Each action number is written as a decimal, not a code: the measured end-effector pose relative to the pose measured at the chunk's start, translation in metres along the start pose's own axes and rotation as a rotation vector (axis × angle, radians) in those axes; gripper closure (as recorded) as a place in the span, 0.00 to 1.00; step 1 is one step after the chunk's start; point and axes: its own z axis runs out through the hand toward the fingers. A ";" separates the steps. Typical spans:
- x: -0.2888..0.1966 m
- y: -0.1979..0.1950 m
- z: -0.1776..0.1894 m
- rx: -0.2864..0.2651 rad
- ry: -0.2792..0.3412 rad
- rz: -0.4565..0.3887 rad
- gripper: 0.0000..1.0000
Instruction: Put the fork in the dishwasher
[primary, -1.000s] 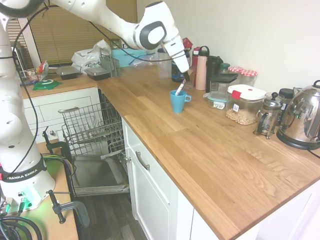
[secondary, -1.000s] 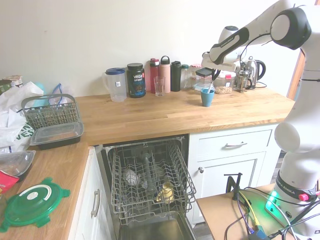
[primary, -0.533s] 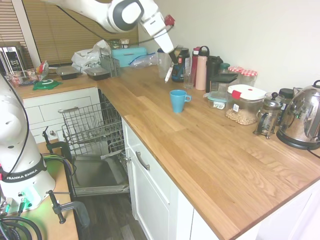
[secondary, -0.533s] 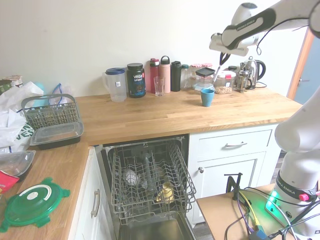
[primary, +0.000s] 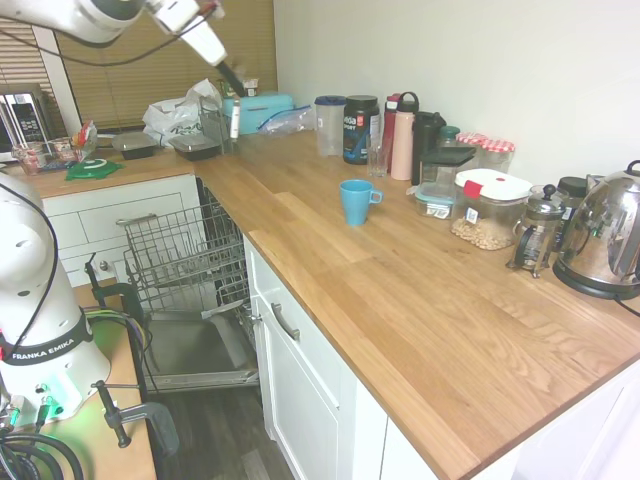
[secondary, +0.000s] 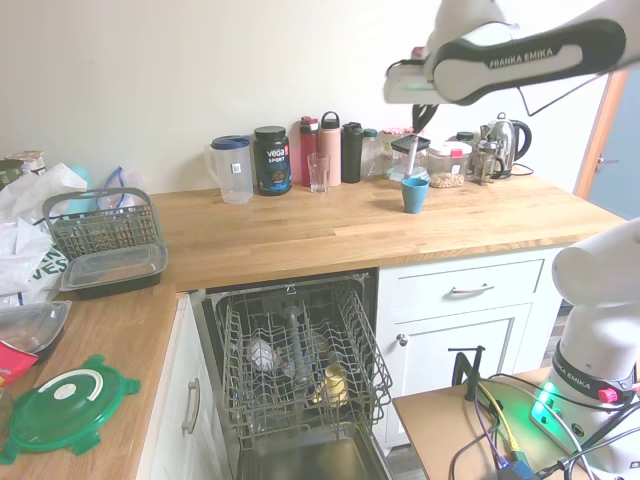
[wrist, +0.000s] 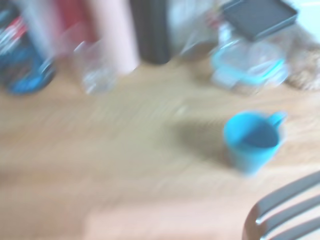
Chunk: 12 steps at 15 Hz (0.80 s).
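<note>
Fork (primary: 235, 116) is held clamped between the fingers of the gripper (primary: 233, 90), hanging down high above the wooden counter (primary: 420, 290), well apart from the blue mug (primary: 355, 201). Its tines (wrist: 280, 215) are seen sharply in the wrist view. The dishwasher (secondary: 300, 375) is shown open below, its wire rack (secondary: 295, 350) pulled out

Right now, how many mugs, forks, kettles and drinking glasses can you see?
mug: 1
fork: 1
kettle: 1
drinking glass: 1
Total: 4
</note>
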 end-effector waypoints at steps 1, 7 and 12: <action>-0.052 -0.005 -0.012 0.000 0.018 -0.054 1.00; -0.228 -0.037 0.006 -0.067 0.057 -0.225 1.00; -0.299 -0.021 0.100 -0.251 0.003 -0.327 1.00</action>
